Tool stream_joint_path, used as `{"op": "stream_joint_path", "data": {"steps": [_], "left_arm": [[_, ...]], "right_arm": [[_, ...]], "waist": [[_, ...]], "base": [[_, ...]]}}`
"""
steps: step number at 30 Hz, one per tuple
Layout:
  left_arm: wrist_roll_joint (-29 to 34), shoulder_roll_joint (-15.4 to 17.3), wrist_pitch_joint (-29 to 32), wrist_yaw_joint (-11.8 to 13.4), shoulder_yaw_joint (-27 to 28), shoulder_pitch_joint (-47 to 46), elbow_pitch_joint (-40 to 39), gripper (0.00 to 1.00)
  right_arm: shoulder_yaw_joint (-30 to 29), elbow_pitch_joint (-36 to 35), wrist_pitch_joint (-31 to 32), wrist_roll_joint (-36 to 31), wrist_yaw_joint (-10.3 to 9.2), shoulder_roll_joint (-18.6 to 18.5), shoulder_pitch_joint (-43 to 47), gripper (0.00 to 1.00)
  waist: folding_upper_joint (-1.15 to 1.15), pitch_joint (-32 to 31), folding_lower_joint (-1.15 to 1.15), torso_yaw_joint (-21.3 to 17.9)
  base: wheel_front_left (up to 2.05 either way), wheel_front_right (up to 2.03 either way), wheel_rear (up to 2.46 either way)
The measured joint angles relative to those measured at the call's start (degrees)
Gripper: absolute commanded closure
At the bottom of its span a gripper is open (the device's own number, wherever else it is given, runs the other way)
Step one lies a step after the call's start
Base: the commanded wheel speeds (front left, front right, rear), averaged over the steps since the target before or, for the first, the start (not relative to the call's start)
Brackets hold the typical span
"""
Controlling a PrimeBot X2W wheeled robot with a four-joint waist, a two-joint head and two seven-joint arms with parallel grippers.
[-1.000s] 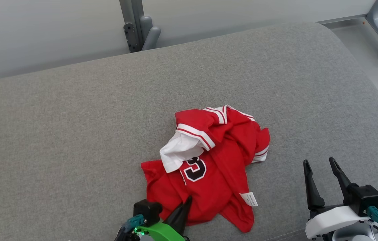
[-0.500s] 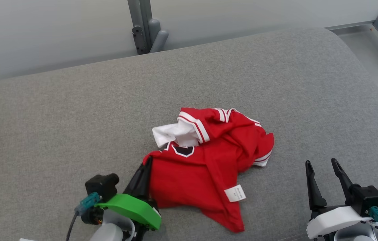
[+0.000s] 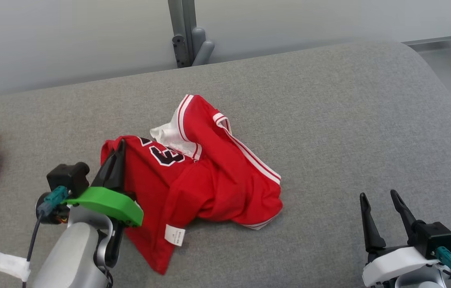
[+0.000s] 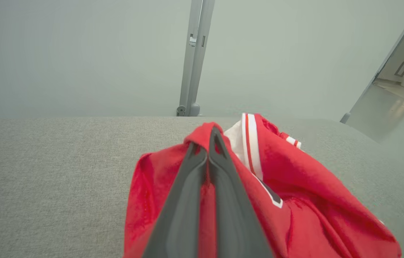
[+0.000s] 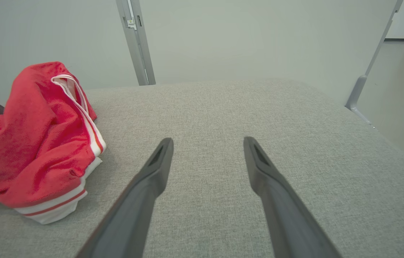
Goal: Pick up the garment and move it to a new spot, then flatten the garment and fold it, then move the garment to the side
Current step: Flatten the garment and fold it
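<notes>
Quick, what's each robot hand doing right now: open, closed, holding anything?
Left hand: closed, pinching the red jersey.
Right hand: open, holding nothing.

The head camera is looking down on the gray cushion [image 3: 329, 100], facing the wall [image 3: 69, 40]. The left wrist camera is sitting low, right against the shirt [image 4: 295, 200], looking across the cushion. The right wrist camera is looking the same way from farther right. All three are sharing the shirt and the post [image 3: 181, 32].
</notes>
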Motion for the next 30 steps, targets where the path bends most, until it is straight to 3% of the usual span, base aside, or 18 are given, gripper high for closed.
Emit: {"op": "stream_joint_path", "data": {"steps": [7, 10, 11, 14, 20, 26, 30], "left_arm": [[1.8, 1.3, 0.3, 0.8, 0.1, -6.3, 9.9, 1.00], [2.1, 1.3, 0.6, 1.6, -0.1, -7.1, 17.5, 1.00], [2.0, 1.2, 0.6, 1.6, 0.0, -7.1, 19.1, 0.96], [1.0, 0.7, 0.3, 1.4, 0.6, -7.1, 22.7, 0.00], [0.1, 0.0, -0.4, 1.5, 3.3, -5.3, 22.2, 0.00], [1.3, -0.4, -0.6, 3.5, 9.2, 1.8, 9.2, 0.00], [3.2, -2.2, -0.6, 3.5, 9.3, 8.7, 0.8, 0.00]], "right_arm": [[0.4, 0.1, 0.0, -0.3, 0.00, 0.0, -0.7, 0.00], [0.5, 0.1, 0.0, -0.3, 0.00, 0.0, -0.8, 0.00], [0.5, 0.0, 0.0, -0.3, 0.00, 0.0, -0.8, 0.00], [0.2, 0.0, 0.0, 0.0, 0.00, 0.0, -0.8, 0.00], [-0.3, -0.2, 0.0, 0.1, 0.00, 0.0, -0.2, 0.00], [-1.0, -0.3, 0.0, 0.4, 0.00, 0.0, 0.1, 0.00], [-0.9, -0.3, 0.0, 0.5, 0.00, 0.0, 0.2, 0.00]], "waist": [[0.00, 0.4, 0.00, -0.8], [0.00, 0.8, 0.00, -1.8], [0.00, 0.9, 0.00, -2.1], [0.00, 1.3, 0.00, -2.8], [0.00, 1.6, 0.00, -3.1], [0.00, 1.4, 0.00, -1.8], [0.00, 1.0, 0.00, -0.8]], "base": [[0.00, 0.00, 0.00], [0.00, 0.00, 0.00], [0.00, 0.00, 0.00], [0.00, 0.00, 0.00], [0.00, 0.00, 0.00], [0.00, 0.00, 0.00], [0.00, 0.00, 0.00]]}}
